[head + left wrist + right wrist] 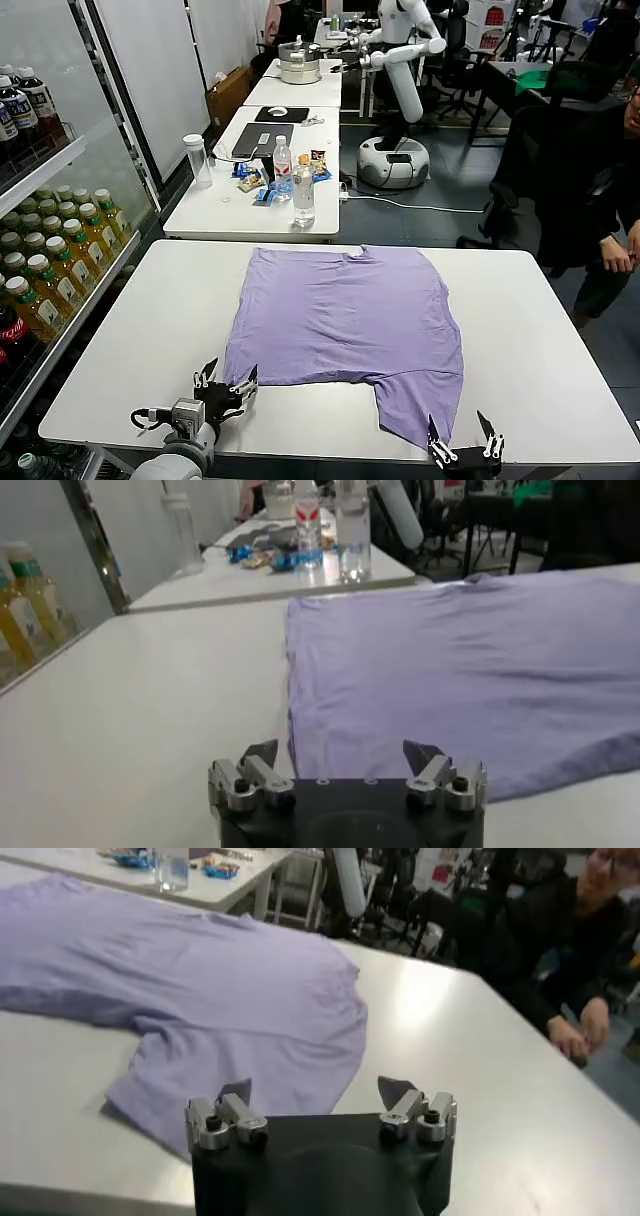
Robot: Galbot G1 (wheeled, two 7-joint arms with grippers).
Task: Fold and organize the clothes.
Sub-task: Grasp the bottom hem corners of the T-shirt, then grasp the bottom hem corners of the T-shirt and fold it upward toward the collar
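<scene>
Two grippers sit low at the near edge of the white table [120, 330], both with jaws spread wide and nothing between them. The left gripper [226, 382] hovers just off the near left corner of the lavender T-shirt [345, 320], its fingertips pointing toward the cloth but not on it. The right gripper [465, 440] is at the very edge of the table, just beside the sleeve that trails toward the robot.

That T-shirt lies spread flat across the middle of the table, collar toward the right, one sleeve drooping down toward the near right.

Beyond it stands a second white table [200, 215] carrying a clear water bottle [303, 195], a second bottle with a red label [283, 160], a tall lidded cup [199, 160], some snack packets [252, 182] and a laptop [255, 140]. A shelf of bottled drinks [60, 260] runs along the left. Farther back stands a white robot [400, 90], and a person in dark clothing [610, 200] leans in at the right.

From the left wrist, the left gripper [345, 770] shows the shirt's hem [450, 680] running just ahead of its fingertips. From the right wrist, the right gripper [320, 1110] frames the sleeve tip [200, 1088], and the person's hand [580, 1033] rests near the table's far corner, which the head view also shows.
</scene>
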